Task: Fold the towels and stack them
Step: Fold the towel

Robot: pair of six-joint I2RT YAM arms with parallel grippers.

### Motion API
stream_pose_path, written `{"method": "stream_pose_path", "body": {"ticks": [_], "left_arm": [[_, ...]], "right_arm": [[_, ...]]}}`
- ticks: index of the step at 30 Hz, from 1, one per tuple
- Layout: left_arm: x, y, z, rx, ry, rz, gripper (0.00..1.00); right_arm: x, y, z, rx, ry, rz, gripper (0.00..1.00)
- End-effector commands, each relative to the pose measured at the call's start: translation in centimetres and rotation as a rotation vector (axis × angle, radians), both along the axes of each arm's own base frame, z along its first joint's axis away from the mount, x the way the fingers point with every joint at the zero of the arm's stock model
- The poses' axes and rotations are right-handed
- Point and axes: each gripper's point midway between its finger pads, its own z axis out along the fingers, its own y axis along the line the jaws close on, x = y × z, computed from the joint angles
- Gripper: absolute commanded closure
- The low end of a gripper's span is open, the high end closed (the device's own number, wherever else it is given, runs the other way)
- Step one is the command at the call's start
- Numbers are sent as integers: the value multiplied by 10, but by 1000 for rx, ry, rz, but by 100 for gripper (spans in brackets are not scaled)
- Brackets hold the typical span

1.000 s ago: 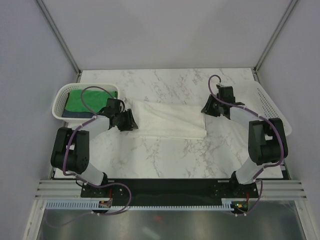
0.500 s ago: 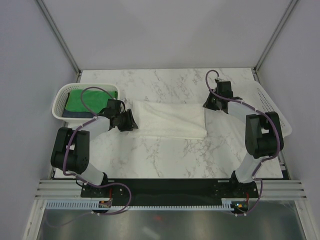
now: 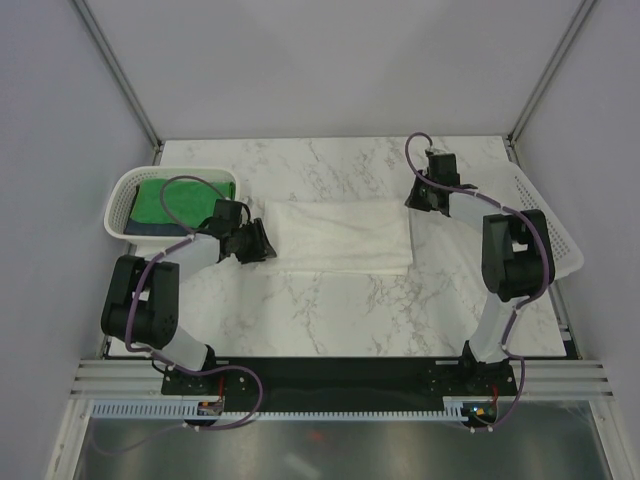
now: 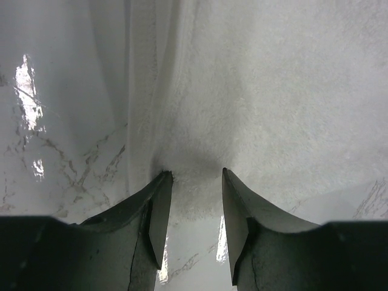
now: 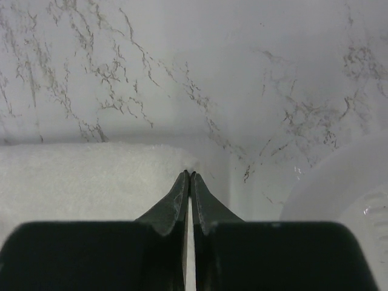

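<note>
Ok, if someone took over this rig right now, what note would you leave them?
Left pincer: part open at the left edge of the large white terry towel, which lies folded flat on the marble table.
Right pincer: shut, nothing visibly held, tips at that towel's far right corner.
Small bright green terry towel, small dark navy terry towel showing at its near edge: in the white perforated plastic basket, left.
Done: white towel folded at least once.
Left: finish folding it, stack all three.

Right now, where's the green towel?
Top view, far left: the green towel lies in the white basket, the navy towel showing along its near edge, just left of the left gripper.
</note>
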Motion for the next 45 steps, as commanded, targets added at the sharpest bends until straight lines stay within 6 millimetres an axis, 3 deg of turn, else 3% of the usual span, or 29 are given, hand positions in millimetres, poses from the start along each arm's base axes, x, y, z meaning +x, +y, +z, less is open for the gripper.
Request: {"method": "stream_pose_path", "body": {"ticks": [1,4,7,9,12,14,17,18,23,26,31,34,37,40,41,44,45], "left_arm": [[-8,19,-2,86,41,64,52],[9,12,40,44,-61,57,49],[29,3,76,8,-137,33,49],[43,-3,88,-16,-160,27,49],[60,-14,81,-41,-131,-6,49],[66,-20,75,-60,-116,-26,50],[77,-19,52,-37,-77,-16,50],[82,-16,49,-17,-74,-8,50],[80,15,1,149,11,80,49],[78,30,-13,209,47,138,49],[76,32,-18,211,55,166,49],[80,28,-3,181,30,173,48],[90,21,35,141,-54,164,47],[101,13,76,99,-133,136,46],[104,4,89,68,-160,102,46],[109,-16,106,27,-212,24,47],[112,-22,107,13,-222,-4,46]], "right_arm": [[20,-8,35,-34,-79,-33,90],[22,-1,70,-2,-126,-20,82],[19,11,102,35,-160,22,52],[14,19,107,59,-148,45,47],[7,33,104,63,-125,79,49],[-2,53,98,91,-114,132,69],[-16,95,86,234,-102,235,83],[-18,100,67,259,-70,238,86],[-9,68,3,219,-4,80,91],[0,43,-20,180,35,-4,91],[9,24,-15,134,-1,-96,92],[16,25,-1,134,-36,-88,93],[22,40,26,156,-85,-13,89],[12,53,49,159,-68,40,83],[7,58,64,168,-89,60,81],[-16,72,79,185,-60,122,80],[-31,77,72,200,-18,140,80]]}}
